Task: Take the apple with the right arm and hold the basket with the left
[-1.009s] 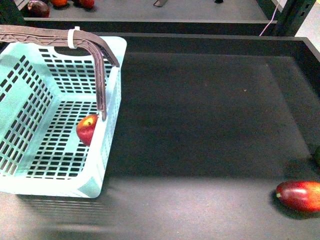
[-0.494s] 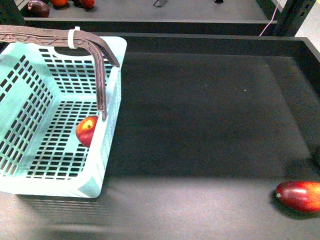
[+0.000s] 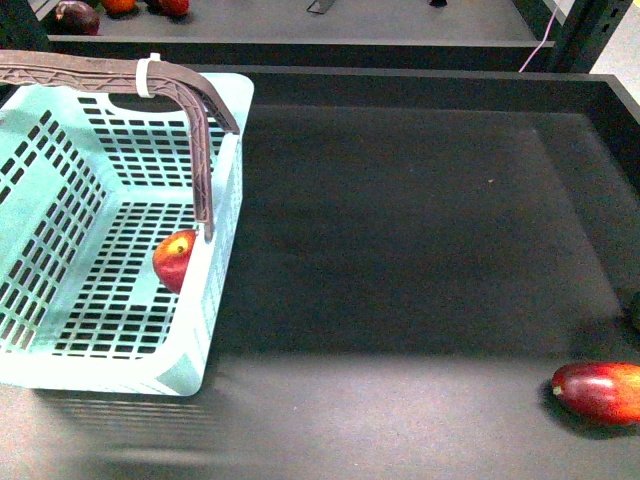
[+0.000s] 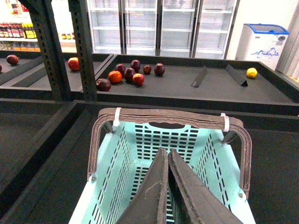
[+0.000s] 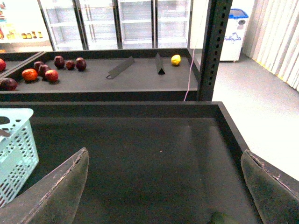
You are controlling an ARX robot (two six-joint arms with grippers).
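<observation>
The light turquoise basket (image 3: 222, 150) stands at the left of the dark tray, one brown-purple handle (image 3: 120, 74) raised with a white zip tie on it. The apple (image 3: 175, 258), red with a yellowish patch, lies on the basket floor against the right wall. Neither arm shows in the front view. In the left wrist view my left gripper (image 4: 165, 152) is shut, its fingers pressed together above the basket (image 4: 112, 177) interior, with nothing seen between them. My right gripper (image 5: 164, 155) is open wide over bare dark surface, with a corner of the basket (image 5: 16, 151) off to one side.
An elongated dark-red fruit (image 3: 598, 390) lies at the tray's front right, beside a dark green object (image 3: 635, 310) at the frame's edge. The tray's raised walls (image 3: 420, 80) bound the back and right. Fruits (image 4: 131, 74) lie on the shelf behind.
</observation>
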